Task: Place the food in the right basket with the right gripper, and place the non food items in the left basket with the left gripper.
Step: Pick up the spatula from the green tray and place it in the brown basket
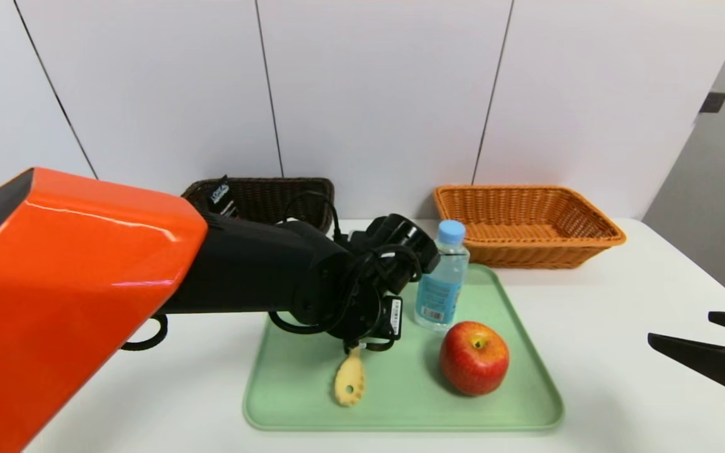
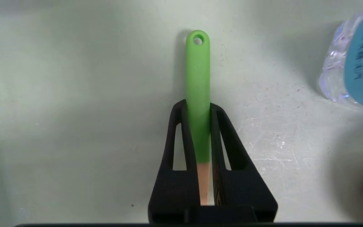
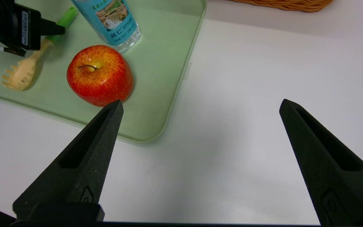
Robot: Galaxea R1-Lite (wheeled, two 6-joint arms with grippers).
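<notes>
The yellow slotted spoon point(image 1: 350, 380) lies on the green tray point(image 1: 526, 402), and my left gripper point(image 2: 198, 105) is shut on its green handle point(image 2: 198, 78). In the head view the left arm point(image 1: 312, 277) hides those fingers. A red-yellow apple point(image 1: 474, 357) and a clear water bottle point(image 1: 443, 277) stand on the tray to the spoon's right. A black tube point(image 1: 221, 196) sticks up in the dark brown left basket point(image 1: 274, 195). The orange right basket point(image 1: 526, 257) looks empty. My right gripper point(image 3: 201, 103) hangs open over the white table, right of the tray, holding nothing.
Both baskets stand at the back of the white table against the wall. The left arm's orange housing point(image 1: 67, 296) fills the near left of the head view. In the right wrist view the apple point(image 3: 99, 74) sits near the tray's edge point(image 3: 181, 78).
</notes>
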